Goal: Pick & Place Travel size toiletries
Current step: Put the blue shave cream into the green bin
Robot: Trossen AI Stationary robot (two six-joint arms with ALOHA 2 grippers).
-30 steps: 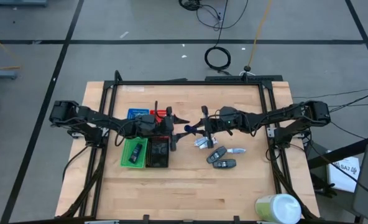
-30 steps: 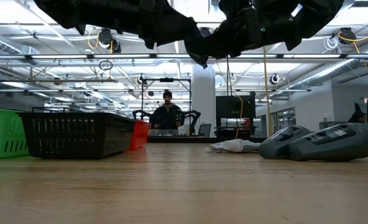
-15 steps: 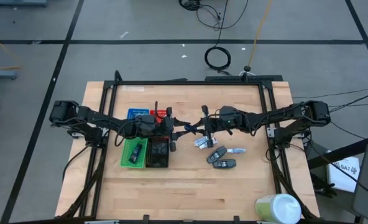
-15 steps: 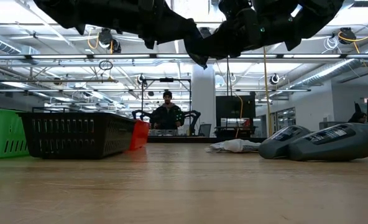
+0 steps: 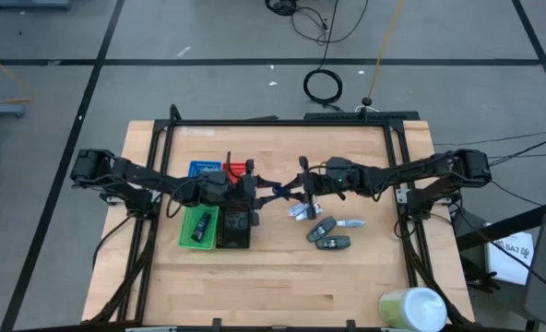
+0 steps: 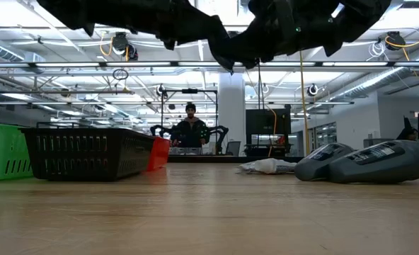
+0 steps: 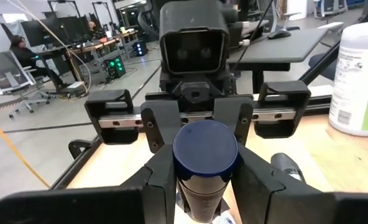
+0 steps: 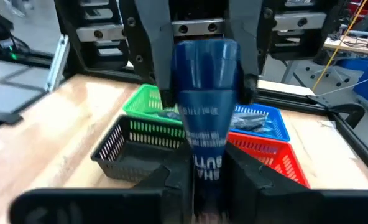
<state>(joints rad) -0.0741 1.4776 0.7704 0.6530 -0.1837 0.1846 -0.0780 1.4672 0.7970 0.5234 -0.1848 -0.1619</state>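
A blue tube [image 5: 278,192] with a round blue cap, one of the travel size toiletries, hangs level above the table's middle between my two grippers. My left gripper [image 5: 268,191] comes from the table's left and is shut on its cap end. My right gripper [image 5: 290,192] comes from the right and is shut on its other end. Below them, two dark grey packs [image 5: 326,235] and small white and silver tubes [image 5: 301,212] lie flat on the wood. Another dark item lies in the green tray [image 5: 199,227]. My left gripper pinches the tube's cap end [image 7: 206,149] between its two fingers [image 8: 154,68]. They come level from the table's left and lie along the tube. The tube is level and clear of the table. My right gripper has the printed tail end [image 8: 207,163] between its two fingers [image 8: 240,177]. These come nearly level from the table's right and also lie along the tube. The cap end points away from it.
A black tray [image 5: 234,227] stands beside the green one, under my left gripper. Blue [image 5: 202,169] and red [image 5: 239,167] trays stand behind them. A big pale green cylinder [image 5: 411,309] stands at the near right corner. A person [image 6: 190,131] sits far behind the table.
My left gripper has shut on the tube's cap end and taken hold. Both arms have stayed where they were, and the tube has stayed level between them.
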